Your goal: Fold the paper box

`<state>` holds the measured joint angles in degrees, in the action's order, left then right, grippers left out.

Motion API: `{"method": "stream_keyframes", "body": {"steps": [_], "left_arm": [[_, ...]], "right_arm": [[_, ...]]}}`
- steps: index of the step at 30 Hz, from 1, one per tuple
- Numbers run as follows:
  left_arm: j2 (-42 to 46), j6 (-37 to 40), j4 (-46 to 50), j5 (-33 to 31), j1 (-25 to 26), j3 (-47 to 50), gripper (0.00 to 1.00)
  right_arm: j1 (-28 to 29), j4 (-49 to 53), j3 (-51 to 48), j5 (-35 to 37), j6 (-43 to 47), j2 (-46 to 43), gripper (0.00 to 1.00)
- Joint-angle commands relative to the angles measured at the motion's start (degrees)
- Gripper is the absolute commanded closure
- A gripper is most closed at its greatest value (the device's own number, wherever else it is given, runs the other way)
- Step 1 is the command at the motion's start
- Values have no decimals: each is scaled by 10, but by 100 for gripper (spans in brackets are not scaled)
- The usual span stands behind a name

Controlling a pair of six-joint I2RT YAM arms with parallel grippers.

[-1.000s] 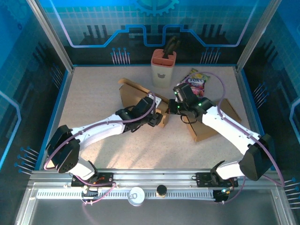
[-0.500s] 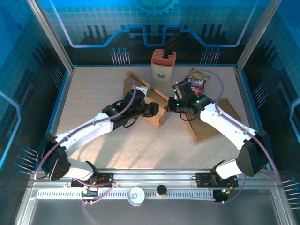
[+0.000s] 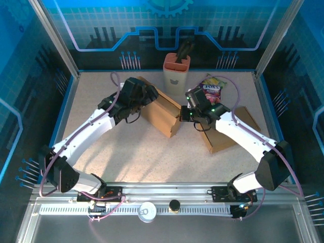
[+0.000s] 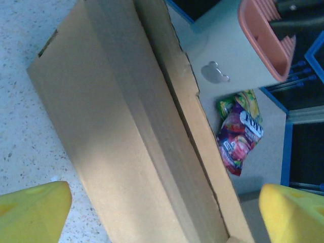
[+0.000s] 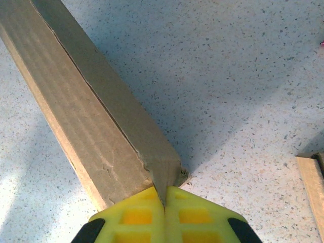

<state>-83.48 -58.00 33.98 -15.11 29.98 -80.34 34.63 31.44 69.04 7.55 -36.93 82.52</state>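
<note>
The paper box (image 3: 161, 112) lies mid-frame as a long folded sleeve. My right gripper (image 5: 163, 203) is pinched tight on its end corner. My left gripper (image 3: 147, 93) has just let go, spread wide and pulled back toward the upper left, so that fold seems set.

The brown corrugated cardboard box (image 3: 161, 112) is plain. The pale stone-look desk (image 3: 152, 152) is flecked dark. The left hand (image 4: 162, 212) and right hand (image 5: 163, 202) have yellow pads (image 5: 136, 215). The cream plastic holder (image 3: 174, 81) is topped salmon-pink, and the glossy snack packet (image 3: 212, 90) is purple, red and green.
</note>
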Motion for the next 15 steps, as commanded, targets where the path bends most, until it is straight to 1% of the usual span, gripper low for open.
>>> {"method": "stream_keyframes", "body": {"steps": [1, 4, 7, 9, 10, 13, 15], "left_arm": [[-32, -96, 90, 16, -19, -46, 2], [-56, -139, 84, 62, -44, -62, 3], [-93, -168, 95, 87, -62, -88, 3], [-121, -182, 82, 113, -75, -102, 3], [-136, -189, 79, 117, -78, -111, 3], [-169, -179, 78, 104, -80, -144, 2], [-173, -172, 77, 91, -78, -152, 2]], "right_arm": [[15, 1, 12, 16, 14, 5, 100], [21, -2, 9, 23, 18, 0, 100], [24, -1, 8, 27, 21, -2, 100], [26, -2, 7, 27, 22, -3, 100], [28, -3, 6, 28, 23, -3, 100], [32, -3, 4, 28, 24, -4, 100], [33, -4, 2, 28, 25, -6, 100]]}}
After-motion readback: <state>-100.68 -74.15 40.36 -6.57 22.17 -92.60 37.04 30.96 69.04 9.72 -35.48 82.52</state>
